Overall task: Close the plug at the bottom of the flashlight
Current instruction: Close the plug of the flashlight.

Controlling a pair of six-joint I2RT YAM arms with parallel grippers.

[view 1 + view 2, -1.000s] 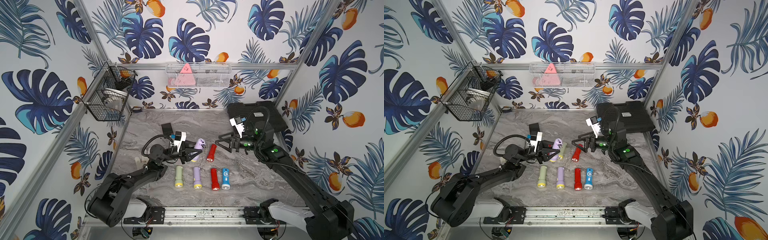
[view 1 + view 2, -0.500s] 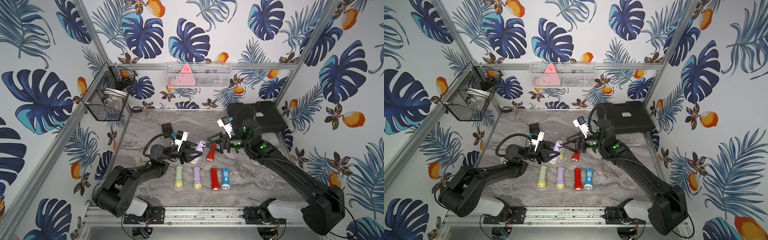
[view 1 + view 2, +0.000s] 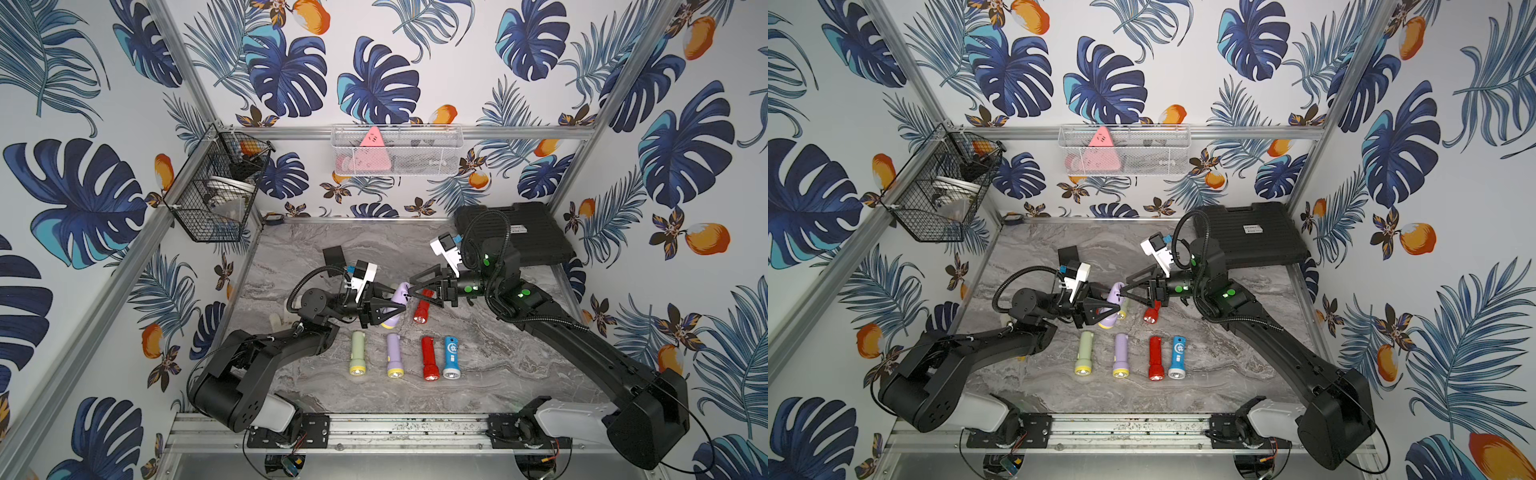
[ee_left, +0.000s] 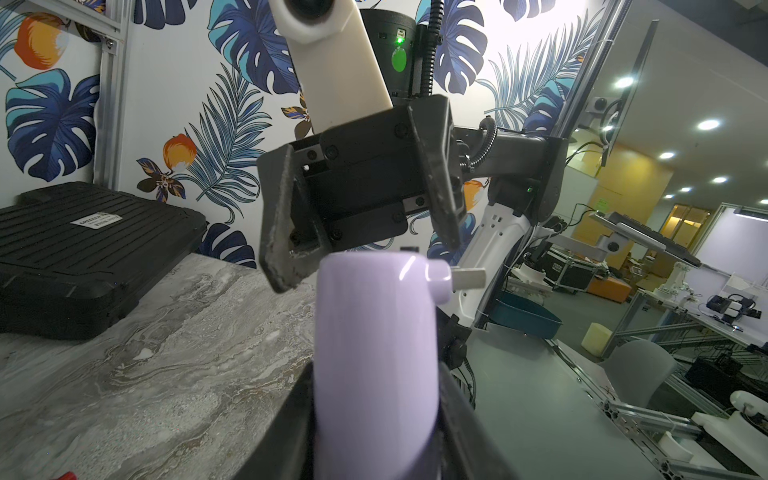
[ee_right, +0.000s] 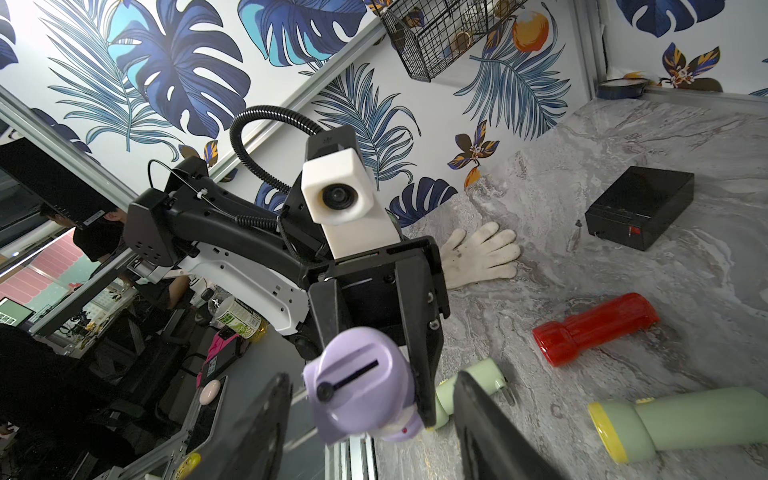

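Left wrist view shows the lilac flashlight (image 4: 374,353) clamped by its body between the fingers of the left gripper (image 4: 374,440), its tail end, white plug (image 4: 469,278) sticking out sideways, lying between the spread fingers of the right gripper (image 4: 368,262), which grasp nothing

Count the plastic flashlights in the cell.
7. Front row: pale green flashlight, lilac flashlight, red flashlight, blue flashlight. Behind it: second red flashlight and a half-hidden second green flashlight. The left gripper holds a raised lilac flashlight.
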